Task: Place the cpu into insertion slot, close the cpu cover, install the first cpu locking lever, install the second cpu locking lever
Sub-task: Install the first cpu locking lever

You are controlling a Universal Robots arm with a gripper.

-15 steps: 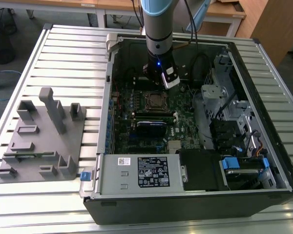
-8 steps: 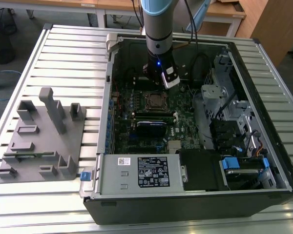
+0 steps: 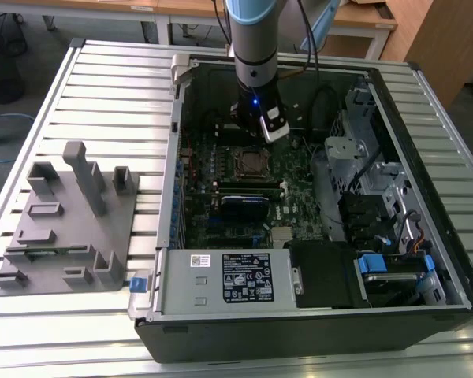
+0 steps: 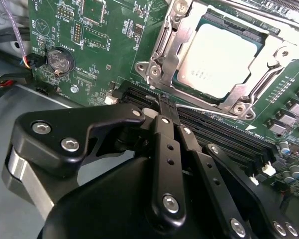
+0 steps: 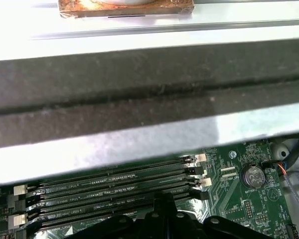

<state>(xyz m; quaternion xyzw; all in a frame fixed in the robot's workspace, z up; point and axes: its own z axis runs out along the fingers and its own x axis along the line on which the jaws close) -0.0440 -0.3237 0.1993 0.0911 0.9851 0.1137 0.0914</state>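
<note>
Exterior view: the arm (image 3: 252, 39) stands near-vertical inside the open computer case (image 3: 426, 307), its gripper (image 3: 260, 126) pointing down at the green motherboard (image 3: 299, 209) just beside the insertion slot (image 3: 248, 163). Second wrist view: the gripper's black fingers (image 4: 164, 144) are drawn together, with nothing visible between them, and their tips are over the long black memory slots (image 4: 214, 127). The cpu (image 4: 220, 59) lies in the slot, with the cpu cover (image 4: 164, 52) down around it. Markings — faint print on the cpu's top, and a white printed label on the power supply box (image 3: 221, 281).
</note>
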